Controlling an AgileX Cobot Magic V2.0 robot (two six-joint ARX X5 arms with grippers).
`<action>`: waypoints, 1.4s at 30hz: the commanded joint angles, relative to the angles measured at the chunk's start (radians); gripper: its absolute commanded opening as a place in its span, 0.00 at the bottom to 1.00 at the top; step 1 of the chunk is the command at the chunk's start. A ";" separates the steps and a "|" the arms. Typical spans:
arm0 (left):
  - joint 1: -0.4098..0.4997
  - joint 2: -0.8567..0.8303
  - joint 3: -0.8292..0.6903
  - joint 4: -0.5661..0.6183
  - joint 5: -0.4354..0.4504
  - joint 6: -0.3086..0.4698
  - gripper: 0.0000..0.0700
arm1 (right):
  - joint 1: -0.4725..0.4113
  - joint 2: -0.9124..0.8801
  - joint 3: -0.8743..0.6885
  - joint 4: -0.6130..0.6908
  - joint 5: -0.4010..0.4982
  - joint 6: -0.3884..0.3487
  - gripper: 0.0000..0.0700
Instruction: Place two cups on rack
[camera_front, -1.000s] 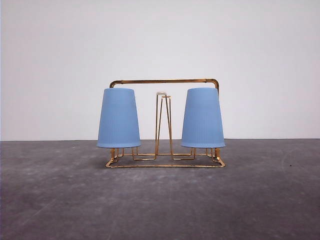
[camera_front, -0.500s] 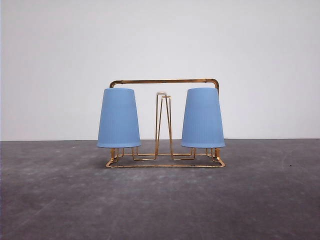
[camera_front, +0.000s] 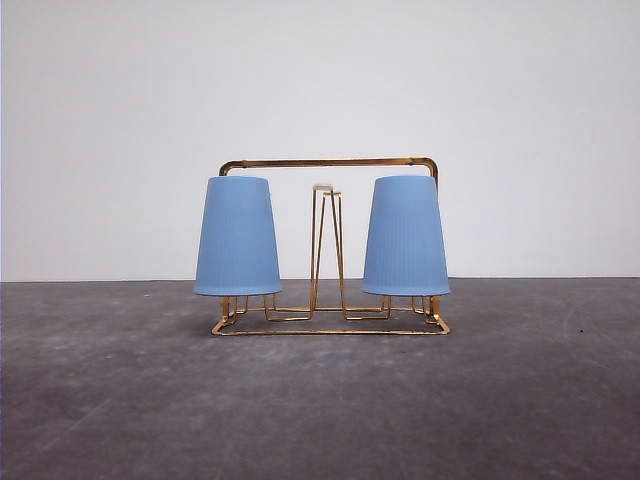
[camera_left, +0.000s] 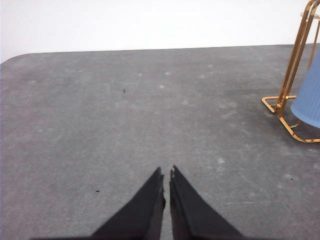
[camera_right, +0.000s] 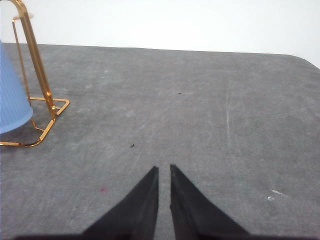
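Observation:
The gold wire rack (camera_front: 330, 326) stands in the middle of the grey table in the front view. Two light-blue ribbed cups hang upside down on its prongs, one cup (camera_front: 237, 237) on the left and the other cup (camera_front: 405, 237) on the right. A bare hairpin prong (camera_front: 327, 250) rises between them. In the left wrist view my left gripper (camera_left: 166, 173) is shut and holds nothing, well away from the rack (camera_left: 290, 95) and cup (camera_left: 308, 95). My right gripper (camera_right: 164, 169) is likewise shut and holds nothing, apart from the rack (camera_right: 37, 75) and cup (camera_right: 10, 95).
The grey table (camera_front: 320, 410) stretches wide in front of the rack and to both sides. A white wall (camera_front: 320, 80) closes the back. The table's rounded corners show at the far edge in both wrist views.

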 joint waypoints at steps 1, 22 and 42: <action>0.002 -0.001 -0.015 -0.006 0.001 0.008 0.00 | -0.001 0.000 -0.005 0.011 0.001 -0.004 0.06; 0.002 -0.001 -0.015 -0.006 0.001 0.008 0.00 | -0.001 0.000 -0.005 0.011 0.001 -0.004 0.06; 0.002 -0.001 -0.015 -0.006 0.001 0.008 0.00 | -0.001 0.000 -0.005 0.011 0.001 -0.004 0.06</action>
